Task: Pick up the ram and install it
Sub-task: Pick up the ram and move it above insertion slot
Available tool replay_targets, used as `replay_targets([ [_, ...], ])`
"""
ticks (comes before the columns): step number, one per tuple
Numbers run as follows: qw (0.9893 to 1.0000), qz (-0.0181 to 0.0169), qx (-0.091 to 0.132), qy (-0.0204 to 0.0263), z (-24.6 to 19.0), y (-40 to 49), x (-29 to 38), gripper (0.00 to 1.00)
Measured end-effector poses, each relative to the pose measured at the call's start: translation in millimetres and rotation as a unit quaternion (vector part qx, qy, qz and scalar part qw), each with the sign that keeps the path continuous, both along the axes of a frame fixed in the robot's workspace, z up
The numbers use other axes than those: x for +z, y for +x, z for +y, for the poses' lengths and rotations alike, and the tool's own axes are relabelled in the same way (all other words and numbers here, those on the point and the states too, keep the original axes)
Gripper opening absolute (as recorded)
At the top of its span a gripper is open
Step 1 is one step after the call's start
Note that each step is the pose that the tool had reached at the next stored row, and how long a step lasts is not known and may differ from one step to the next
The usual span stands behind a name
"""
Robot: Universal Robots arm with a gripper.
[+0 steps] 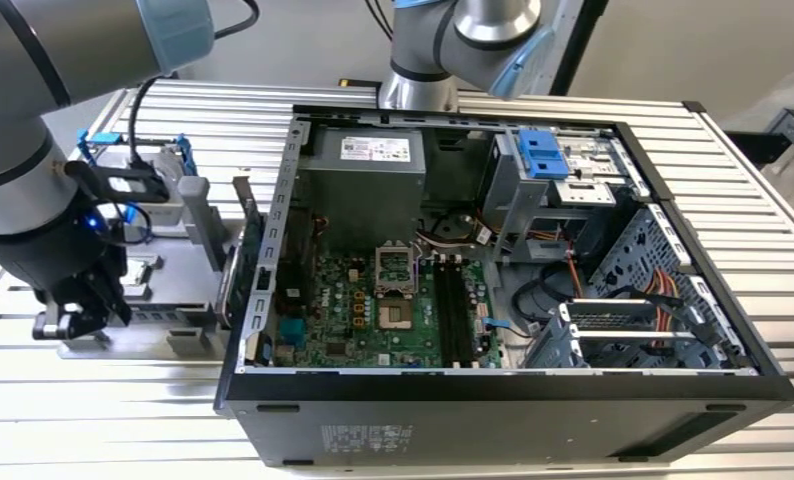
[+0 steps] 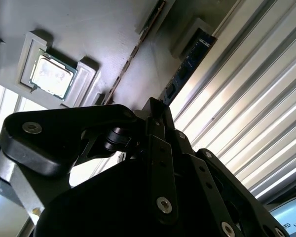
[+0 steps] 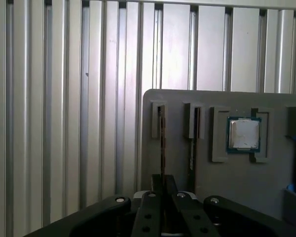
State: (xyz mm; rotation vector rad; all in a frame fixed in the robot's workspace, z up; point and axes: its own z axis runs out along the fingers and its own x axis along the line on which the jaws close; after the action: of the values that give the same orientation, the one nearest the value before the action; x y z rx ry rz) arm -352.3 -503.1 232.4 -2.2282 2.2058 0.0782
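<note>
The gripper [image 1: 70, 322] hangs over the grey tray [image 3: 177, 163], on the exterior view's left of the open computer case [image 1: 504, 400]; its fingers [image 3: 158, 187] are closed, grasping the ram; the ram [image 3: 162, 140] [image 2: 133, 54] is held on edge in both wrist views, just beside a second stick [image 3: 192, 143], with the processor chip [image 3: 244, 134] near.

In the first wrist view the gripper [image 3: 164, 181] covers the near end of the ram [image 3: 162, 140], so the spot where they meet is hidden. The tray [image 3: 177, 158] and the gripper's body run off the picture's edge.
</note>
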Motion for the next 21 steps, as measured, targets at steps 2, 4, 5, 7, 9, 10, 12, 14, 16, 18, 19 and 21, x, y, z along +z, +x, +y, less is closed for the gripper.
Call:
replay_targets([
  [2,1.0,0.0,-0.002,0.0,0.0,0.0,0.7,0.0],
  [4,1.0,0.0,-0.003,-0.0001,0.0,0.0,1.8,0.0],
  [5,1.0,0.0,-0.004,0.0,0.0,0.0,2.3,0.0],
  [7,1.0,0.0,-0.007,0.0,0.0,0.0,3.5,0.0],
  [9,1.0,-0.0001,-0.009,0.0,0.0,0.0,4.3,0.0],
  [10,0.9999,-0.0001,-0.01,0.0001,0.0,0.0,4.6,0.0],
  [12,0.9999,0.0,-0.014,0.0,0.0,0.0,5.2,0.0],
  [14,0.9999,0.0001,-0.017,-0.0001,0.0,0.0,6.2,0.0],
  [16,0.9998,0.0,-0.018,0.0,0.0,0.0,7.8,0.0],
  [18,0.9998,0.0,-0.018,-0.0001,0.0,0.0,9.6,0.0],
  [19,0.9998,0.0,-0.018,0.0,0.0,0.0,10.6,0.0],
  [21,0.9998,0.0,-0.019,0.0,-0.1,0.0,12.9,0.0],
])
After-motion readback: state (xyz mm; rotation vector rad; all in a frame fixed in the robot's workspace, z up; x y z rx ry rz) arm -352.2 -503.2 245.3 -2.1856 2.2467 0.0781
